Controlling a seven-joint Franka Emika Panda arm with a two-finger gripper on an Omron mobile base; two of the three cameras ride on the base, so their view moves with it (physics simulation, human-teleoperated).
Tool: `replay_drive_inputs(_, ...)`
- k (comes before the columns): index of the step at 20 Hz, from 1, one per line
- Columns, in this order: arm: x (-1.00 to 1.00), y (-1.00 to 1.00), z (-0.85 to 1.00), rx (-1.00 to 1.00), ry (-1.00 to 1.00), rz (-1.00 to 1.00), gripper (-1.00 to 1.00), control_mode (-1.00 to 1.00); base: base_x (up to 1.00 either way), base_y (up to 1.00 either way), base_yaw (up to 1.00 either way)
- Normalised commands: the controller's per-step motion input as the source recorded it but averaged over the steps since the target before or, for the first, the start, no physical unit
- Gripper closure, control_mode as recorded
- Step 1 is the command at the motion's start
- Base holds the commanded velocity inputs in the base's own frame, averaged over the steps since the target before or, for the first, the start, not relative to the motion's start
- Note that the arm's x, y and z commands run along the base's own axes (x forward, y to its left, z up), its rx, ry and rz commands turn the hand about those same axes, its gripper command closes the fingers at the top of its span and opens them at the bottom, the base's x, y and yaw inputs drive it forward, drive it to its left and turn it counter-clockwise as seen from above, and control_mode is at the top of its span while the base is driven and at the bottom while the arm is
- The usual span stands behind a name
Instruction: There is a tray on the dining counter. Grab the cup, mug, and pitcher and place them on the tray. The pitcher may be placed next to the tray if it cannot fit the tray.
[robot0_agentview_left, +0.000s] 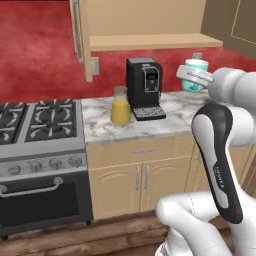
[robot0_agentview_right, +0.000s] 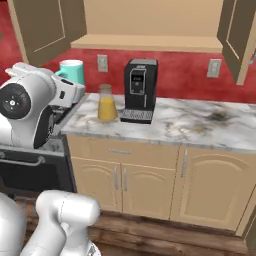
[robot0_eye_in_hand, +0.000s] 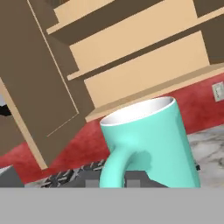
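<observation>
My fingers (robot0_agentview_left: 194, 76) are clamped shut on the mug (robot0_agentview_left: 194, 75), held upright in the air, handle facing my wrist. The pitcher (robot0_agentview_left: 120, 105) stands well below on the surface (robot0_agentview_left: 172, 107); the tray isn't before me, so I'd judge a carry comes next.

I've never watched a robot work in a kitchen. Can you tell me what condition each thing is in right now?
Mug: lifted off the worktop, upright, held in the claw.
Claw: shut on the mug.
Pitcher: standing upright on the worktop, lid on, orange liquid inside.
Coffee machine: standing on the worktop beside the pitcher, nothing under its spout.
Wall cupboard doors: swung open.
Lower cupboard doors: closed.
Oven door: closed.
</observation>
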Motion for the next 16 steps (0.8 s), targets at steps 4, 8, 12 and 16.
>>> replay_drive_inputs(4,0.0,0.0,0.0,0.0,0.0,0.0,1.0,1.0,-0.89,0.0,0.58)
replay_drive_inputs(8,0.0,0.0,0.0,0.0,0.0,0.0,1.0,1.0,-0.72,0.13,0.8)
replay_drive_inputs(12,0.0,0.0,0.0,0.0,0.0,0.0,1.0,1.0,-0.78,0.39,0.85)
replay_drive_inputs(16,0.0,0.0,0.0,0.0,0.0,0.0,1.0,1.0,-0.69,0.42,0.86)
